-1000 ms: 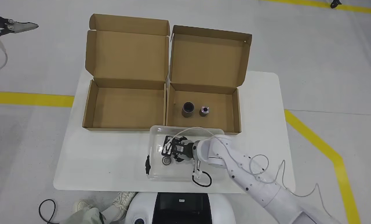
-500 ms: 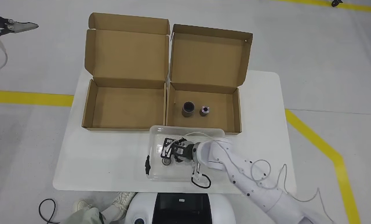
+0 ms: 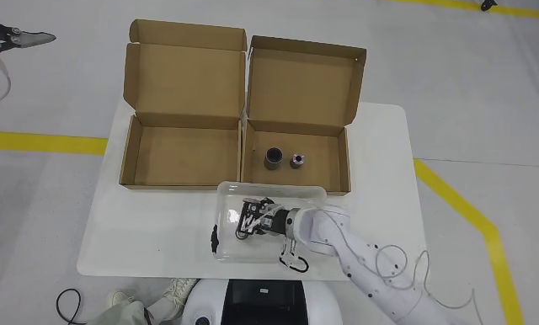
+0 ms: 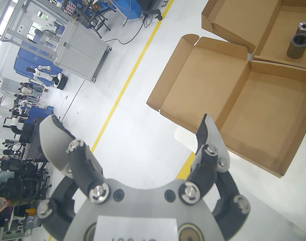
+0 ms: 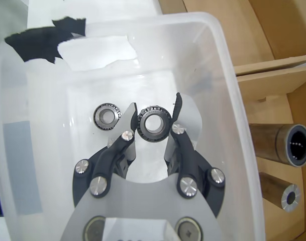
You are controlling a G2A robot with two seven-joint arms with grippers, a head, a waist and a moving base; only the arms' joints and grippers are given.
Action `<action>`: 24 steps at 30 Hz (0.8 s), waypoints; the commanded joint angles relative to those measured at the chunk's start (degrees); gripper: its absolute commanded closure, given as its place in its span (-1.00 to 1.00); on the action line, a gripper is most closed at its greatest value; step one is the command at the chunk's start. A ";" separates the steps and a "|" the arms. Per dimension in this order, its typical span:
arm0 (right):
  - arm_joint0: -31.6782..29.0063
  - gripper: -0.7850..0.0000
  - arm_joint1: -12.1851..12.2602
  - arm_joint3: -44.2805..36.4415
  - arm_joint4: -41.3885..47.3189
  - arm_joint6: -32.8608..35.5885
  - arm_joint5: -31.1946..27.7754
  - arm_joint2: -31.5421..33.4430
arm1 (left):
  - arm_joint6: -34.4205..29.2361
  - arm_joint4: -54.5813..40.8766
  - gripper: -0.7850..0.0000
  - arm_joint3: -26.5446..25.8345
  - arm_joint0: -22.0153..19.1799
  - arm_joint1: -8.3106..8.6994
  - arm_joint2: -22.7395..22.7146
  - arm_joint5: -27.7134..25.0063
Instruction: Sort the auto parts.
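Auto-parts sort under way, not finished. Right jaws down inside the clear bin [image 3: 269,187] at 6 o'clock on the worktop [image 3: 379,157], narrowed onto 1 bearing [image 5: 154,126], pads [image 5: 134,119] against both its sides, the part lifted off the bin floor and not yet carried out. 2nd bearing [image 5: 107,119] loose just beside it. Sorted already, by the look of it: large sleeve [image 3: 273,158] and small sleeve [image 3: 297,160], upright side by side in the right box [image 3: 324,178] at 12 o'clock. No part yet in the left box [image 3: 181,157] at 10 o'clock, probably meant for the bearings. Left jaws spread wide, holding nothing, out past the worktop at 10 o'clock, above the floor. Left to do, on this evidence: boxing both bearings.
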 commanded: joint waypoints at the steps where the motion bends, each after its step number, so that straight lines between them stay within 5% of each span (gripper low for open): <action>1: -0.66 1.00 0.29 -0.61 0.11 -2.17 -0.22 0.94 | 0.00 0.00 -1.00 0.00 0.00 0.00 0.00 0.00; 13: -1.92 1.00 1.30 -0.56 4.14 -22.65 -3.58 6.55 | 0.00 0.00 -1.00 0.00 0.00 0.00 0.00 0.00; 24: 1.17 1.00 1.38 -1.75 6.04 -32.86 -6.93 9.41 | 0.00 0.00 -1.00 0.00 0.00 0.00 0.00 0.00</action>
